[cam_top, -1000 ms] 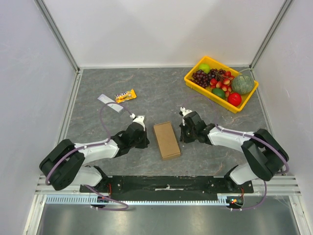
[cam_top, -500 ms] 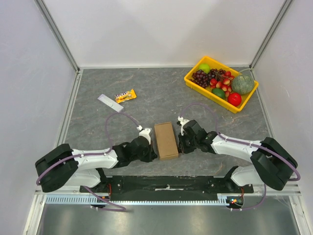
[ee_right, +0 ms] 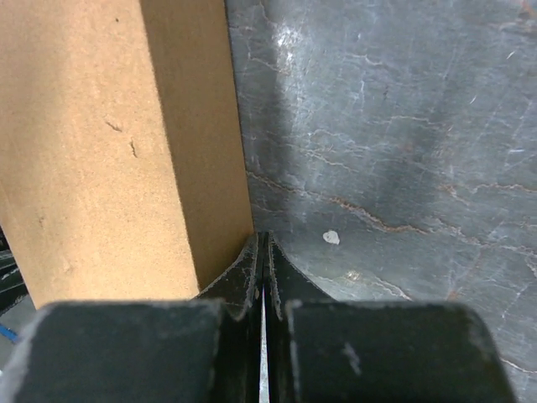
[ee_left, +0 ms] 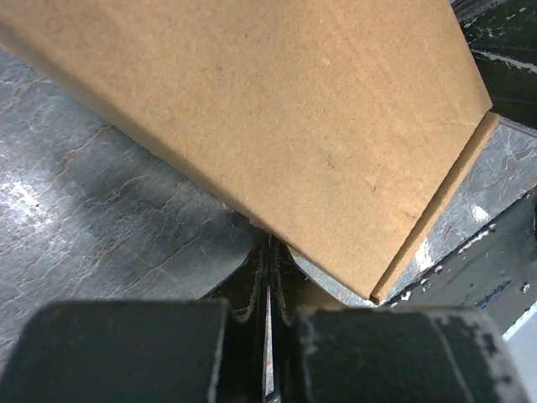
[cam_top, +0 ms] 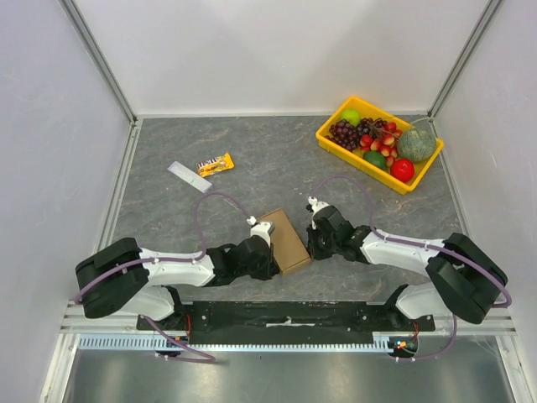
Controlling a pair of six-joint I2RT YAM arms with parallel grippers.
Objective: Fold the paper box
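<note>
The paper box [cam_top: 285, 239] is a closed brown cardboard carton lying slightly askew on the grey table, between both arms. My left gripper [cam_top: 268, 250] is shut, its tips pressed against the box's left long edge. In the left wrist view the box [ee_left: 277, 117] fills the top and overhangs the shut gripper [ee_left: 270, 242], so its near edge looks raised. My right gripper [cam_top: 311, 244] is shut and empty against the box's right side. In the right wrist view the right gripper [ee_right: 263, 239] touches the foot of the box's side wall [ee_right: 205, 151].
A yellow tray [cam_top: 361, 166] of fruit stands at the back right. A candy bar [cam_top: 215, 164] and a white strip [cam_top: 188, 176] lie at the back left. The black base rail [cam_top: 285, 317] runs along the near edge, and white walls enclose the table.
Both arms closed in on the box from either side. The left gripper pushed under its left edge, and the box turned and tipped a little. Both grippers stayed shut.
</note>
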